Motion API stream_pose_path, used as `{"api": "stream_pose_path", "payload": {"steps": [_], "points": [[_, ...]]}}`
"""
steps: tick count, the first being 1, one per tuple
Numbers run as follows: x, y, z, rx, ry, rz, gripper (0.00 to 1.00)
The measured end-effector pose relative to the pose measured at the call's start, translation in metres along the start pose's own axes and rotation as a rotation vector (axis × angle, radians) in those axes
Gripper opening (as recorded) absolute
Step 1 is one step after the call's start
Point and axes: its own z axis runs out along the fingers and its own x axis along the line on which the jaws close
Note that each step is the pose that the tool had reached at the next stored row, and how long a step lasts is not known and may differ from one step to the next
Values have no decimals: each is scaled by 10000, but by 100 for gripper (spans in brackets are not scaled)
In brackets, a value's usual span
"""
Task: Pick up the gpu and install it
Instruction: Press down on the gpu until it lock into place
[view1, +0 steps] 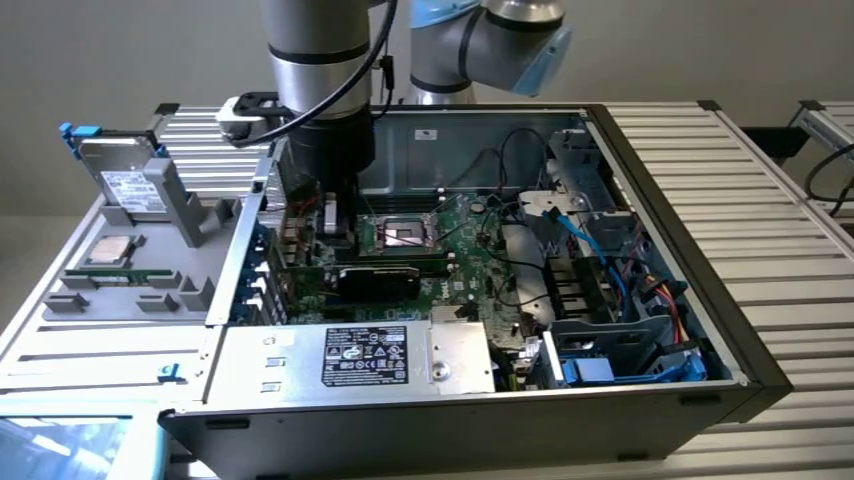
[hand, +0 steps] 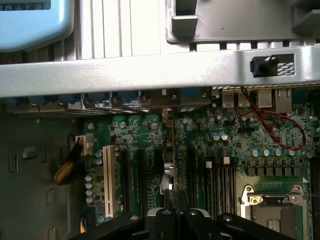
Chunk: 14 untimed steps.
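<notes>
The gpu (hand: 172, 150) shows edge-on as a thin upright card over the black expansion slots of the green motherboard (hand: 240, 150), its silver bracket end against the case's rear wall (hand: 150, 72). My gripper (hand: 175, 214) is shut on nothing. In the exterior view the arm reaches down into the open computer case, with the gripper (view1: 334, 225) low over the board's slot area. The gpu's black cooler (view1: 378, 278) stands just below it.
A white slot (hand: 106, 180) and a yellow braided cable (hand: 67, 167) lie beside the card. A looped red wire (hand: 280, 130) and the CPU socket (hand: 272, 205) sit further along. Outside the case a grey tray (view1: 134, 270) holds a hard drive (view1: 131, 185). The power supply (view1: 360, 355) fronts the case.
</notes>
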Motion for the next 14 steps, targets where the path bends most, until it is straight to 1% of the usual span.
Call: {"api": "stream_pose_path", "payload": {"steps": [2, 3, 4, 11, 13, 14], "points": [[-3, -90, 4, -6, 27, 1, 12], [-6, -134, 19, -5, 28, 1, 12], [-9, -159, 38, -4, 26, 0, 12], [-18, -162, 164, -6, 30, 0, 12], [-18, -162, 192, -17, 50, -2, 12], [-19, -162, 207, -22, 49, -2, 12]]}}
